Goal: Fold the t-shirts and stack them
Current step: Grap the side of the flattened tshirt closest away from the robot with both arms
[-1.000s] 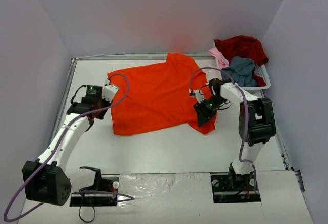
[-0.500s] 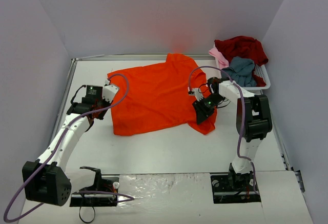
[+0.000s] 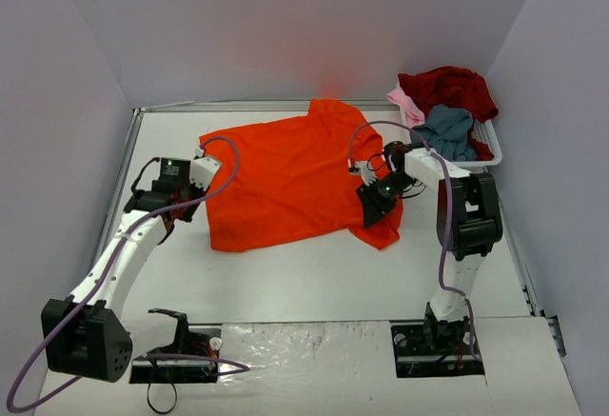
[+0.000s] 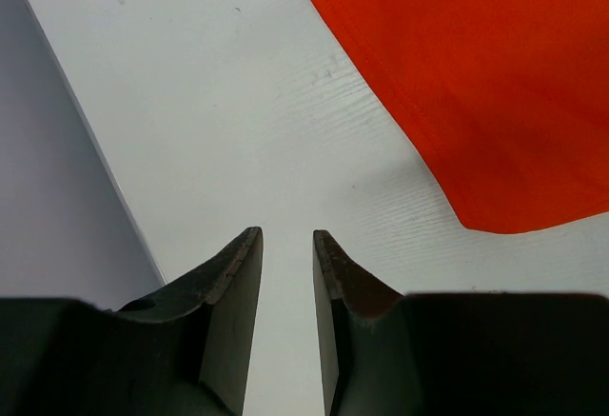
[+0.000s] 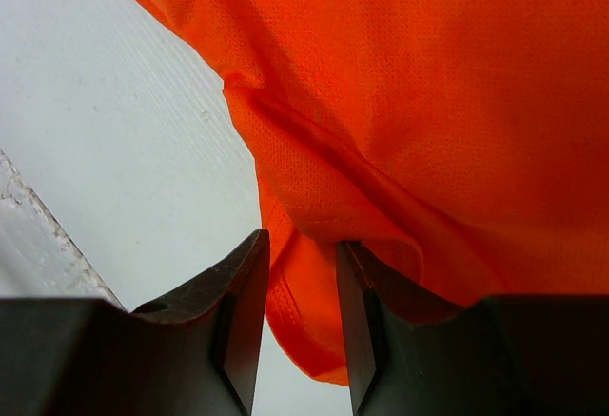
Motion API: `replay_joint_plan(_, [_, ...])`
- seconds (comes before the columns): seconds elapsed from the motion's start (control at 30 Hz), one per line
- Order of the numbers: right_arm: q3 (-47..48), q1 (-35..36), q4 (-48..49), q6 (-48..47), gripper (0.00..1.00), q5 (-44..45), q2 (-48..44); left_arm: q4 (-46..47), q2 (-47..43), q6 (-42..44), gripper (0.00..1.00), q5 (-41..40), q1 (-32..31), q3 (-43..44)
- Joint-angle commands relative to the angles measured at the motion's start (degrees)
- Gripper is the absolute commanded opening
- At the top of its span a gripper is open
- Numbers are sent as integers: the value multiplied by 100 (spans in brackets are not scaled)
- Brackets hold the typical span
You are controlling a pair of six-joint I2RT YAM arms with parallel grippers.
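Note:
A bright orange-red t-shirt (image 3: 285, 173) lies spread flat on the white table. My right gripper (image 3: 371, 211) hovers over its front right corner. In the right wrist view the gripper (image 5: 303, 245) is open, straddling a rumpled fold and hem of the shirt (image 5: 428, 83); the cloth sits in the gap but is not pinched. My left gripper (image 3: 181, 192) is just off the shirt's left edge. In the left wrist view it (image 4: 287, 240) stands slightly open over bare table, with the shirt (image 4: 495, 83) off to the right.
A white slatted basket (image 3: 490, 149) at the back right holds a dark red shirt (image 3: 447, 88), a grey-blue one (image 3: 445, 128) and a pale pink one (image 3: 407, 104). Grey walls close in the table on the left, back and right.
My right gripper has shifted a little back over the shirt's corner, and its elbow has swung inward. The left arm and the shirt have stayed put.

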Motion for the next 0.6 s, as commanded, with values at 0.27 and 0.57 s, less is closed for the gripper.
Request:
replay_joint_plan(0.27, [203, 57, -212, -6, 30, -220, -15, -30, -71, -61, 27, -45, 55, 76])
replay_joint_plan(0.57, [230, 75, -221, 47, 10, -228, -94, -12, -98, -69, 27, 8, 82, 58])
